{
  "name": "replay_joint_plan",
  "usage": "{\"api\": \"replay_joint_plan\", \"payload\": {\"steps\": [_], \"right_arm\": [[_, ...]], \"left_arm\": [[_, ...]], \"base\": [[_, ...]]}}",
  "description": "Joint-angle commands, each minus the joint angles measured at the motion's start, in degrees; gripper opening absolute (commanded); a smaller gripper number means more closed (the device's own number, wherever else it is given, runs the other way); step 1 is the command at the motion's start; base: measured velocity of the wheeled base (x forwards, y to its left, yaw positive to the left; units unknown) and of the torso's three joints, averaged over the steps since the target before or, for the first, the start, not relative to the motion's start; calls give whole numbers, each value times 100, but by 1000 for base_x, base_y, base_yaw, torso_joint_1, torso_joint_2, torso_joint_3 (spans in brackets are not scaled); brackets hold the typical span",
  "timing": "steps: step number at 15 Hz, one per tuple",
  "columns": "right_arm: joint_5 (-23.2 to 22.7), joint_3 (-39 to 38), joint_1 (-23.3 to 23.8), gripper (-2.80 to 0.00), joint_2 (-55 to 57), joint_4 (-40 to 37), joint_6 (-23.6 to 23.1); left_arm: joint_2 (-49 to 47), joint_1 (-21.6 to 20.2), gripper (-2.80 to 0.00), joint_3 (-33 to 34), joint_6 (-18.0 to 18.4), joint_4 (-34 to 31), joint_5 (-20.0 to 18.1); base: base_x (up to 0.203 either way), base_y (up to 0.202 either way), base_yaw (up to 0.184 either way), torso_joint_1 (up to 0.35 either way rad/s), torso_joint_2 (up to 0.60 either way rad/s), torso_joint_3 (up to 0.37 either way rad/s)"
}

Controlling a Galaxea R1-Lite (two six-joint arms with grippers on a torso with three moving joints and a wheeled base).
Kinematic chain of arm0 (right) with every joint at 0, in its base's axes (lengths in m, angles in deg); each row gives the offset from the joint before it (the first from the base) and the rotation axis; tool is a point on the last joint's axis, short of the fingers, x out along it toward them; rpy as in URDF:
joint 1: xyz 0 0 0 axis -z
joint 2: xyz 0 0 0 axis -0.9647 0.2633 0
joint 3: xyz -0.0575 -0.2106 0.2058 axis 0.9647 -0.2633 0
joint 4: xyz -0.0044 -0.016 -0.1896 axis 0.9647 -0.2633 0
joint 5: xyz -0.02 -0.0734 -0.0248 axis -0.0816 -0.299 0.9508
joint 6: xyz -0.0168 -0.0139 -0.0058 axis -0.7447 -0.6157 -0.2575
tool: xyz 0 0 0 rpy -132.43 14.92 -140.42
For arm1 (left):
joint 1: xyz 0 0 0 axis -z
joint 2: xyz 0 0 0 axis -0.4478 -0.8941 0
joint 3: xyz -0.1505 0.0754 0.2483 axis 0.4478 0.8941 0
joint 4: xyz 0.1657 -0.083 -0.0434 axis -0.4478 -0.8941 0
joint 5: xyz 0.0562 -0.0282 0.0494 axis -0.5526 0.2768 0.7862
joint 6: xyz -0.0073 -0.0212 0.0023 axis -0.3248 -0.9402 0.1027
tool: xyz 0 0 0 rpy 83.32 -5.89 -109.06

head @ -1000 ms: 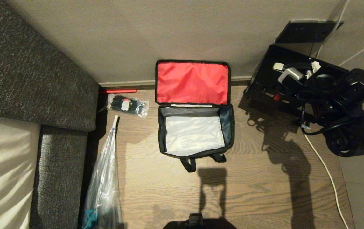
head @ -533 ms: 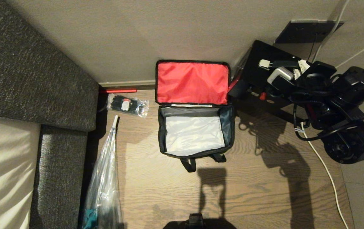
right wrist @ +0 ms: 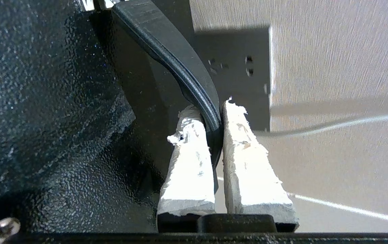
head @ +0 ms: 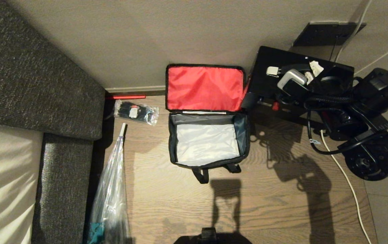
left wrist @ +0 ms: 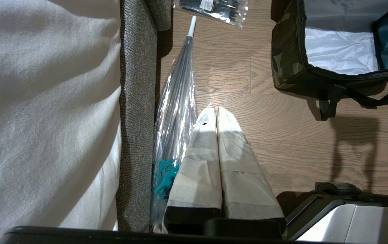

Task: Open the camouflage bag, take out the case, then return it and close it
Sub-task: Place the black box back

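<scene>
The camouflage bag point(head: 171, 142) stands open on the wooden floor, its red lid lining point(head: 205, 88) leaning back against the wall and its grey interior bare. To its right the black speckled case point(head: 268, 71) hangs above the floor, casting a shadow below. My right gripper point(head: 294, 81) is shut on the case's black handle point(right wrist: 180, 61), pinched between the two white fingers point(right wrist: 211, 108). The case's left edge is close beside the lid's right edge. My left gripper point(left wrist: 213, 110) is shut and empty, parked high over the floor, off the front left corner of the bag point(left wrist: 285, 51).
A grey sofa point(head: 27, 84) fills the left side. A clear plastic-wrapped umbrella point(head: 112, 189) lies along it, and a small plastic packet point(head: 135, 112) lies by the wall. A white cable point(head: 350, 183) crosses the floor at right, below a black wall plate point(head: 326, 32).
My right arm has swung the case leftward, from a little right of the bag to just beside the open lid. The bag and the left gripper have not moved.
</scene>
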Motion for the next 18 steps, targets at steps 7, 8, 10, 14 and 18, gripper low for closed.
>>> {"api": "replay_joint_plan", "payload": {"steps": [7, 8, 10, 14, 18], "right_arm": [[13, -13, -307, -280, -169, -113, -54], [10, -13, -336, -280, -170, -127, -54], [8, -22, -396, -280, -187, -185, -54], [14, -22, -580, -280, -196, -193, -61], [14, -13, -887, -280, -240, -337, -71]], "left_arm": [[2, -2, -280, 18, -2, -2, 2], [2, -2, -280, 18, -2, -2, 2], [2, -2, -280, 18, -2, -2, 2], [2, -2, -280, 18, -2, -2, 2], [2, -2, -280, 18, -2, -2, 2]], "base": [[0, 0, 0, 0, 0, 0], [0, 0, 0, 0, 0, 0], [0, 0, 0, 0, 0, 0], [0, 0, 0, 0, 0, 0], [0, 0, 0, 0, 0, 0]]}}
